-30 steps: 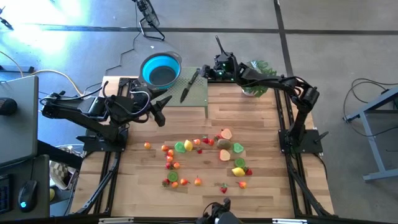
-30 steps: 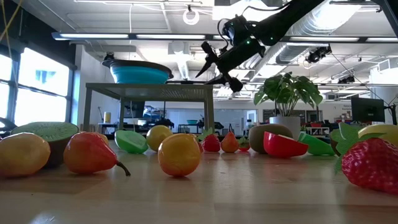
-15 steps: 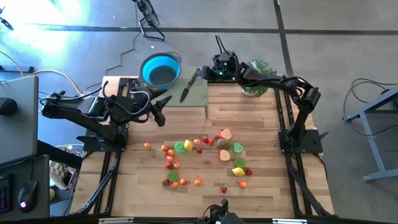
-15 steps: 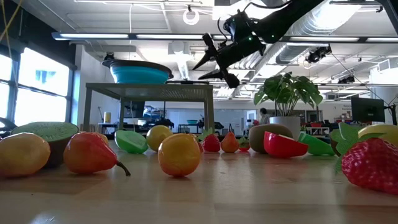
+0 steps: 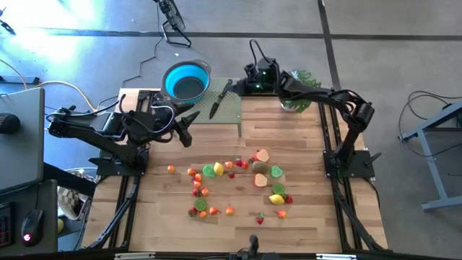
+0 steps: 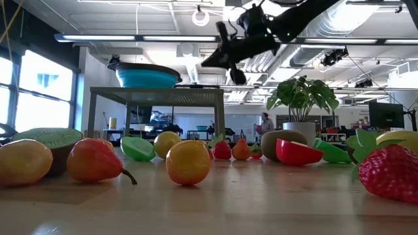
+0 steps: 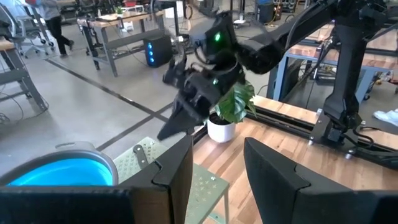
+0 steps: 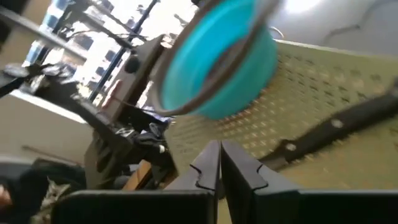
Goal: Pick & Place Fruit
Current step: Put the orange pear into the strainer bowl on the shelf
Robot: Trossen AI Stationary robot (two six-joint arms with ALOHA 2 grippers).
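1. High view. Landmark: the blue bowl, sitting at the far corner of a perforated green stand. A black-handled knife lies on the stand just beside the bowl. The right gripper hangs over the stand's far edge, on the knife's side of the bowl, nothing between its fingers. The left gripper waits near the stand's front corner, on the table side of the bowl. The fruit lies scattered on the wooden table, well apart from the bowl; none shows inside it.

2. Low view. Fruit pieces line the foreground, a yellow one nearest centre. The bowl stands on the raised stand behind them; the right gripper hovers above the stand, clear of it. A potted plant stands to the far side from the bowl.

3. Left wrist view. The left gripper's fingers stand partly apart, gripping nothing. The bowl's rim shows beside them.

4. Right wrist view. The right gripper's fingers are pressed together, empty, pointed at stand, knife and bowl.

5. Judgement: between picks, no piece in hand. The next move calls for an arm to travel from the bowl toward the fruit, part its fingers and descend on one piece.
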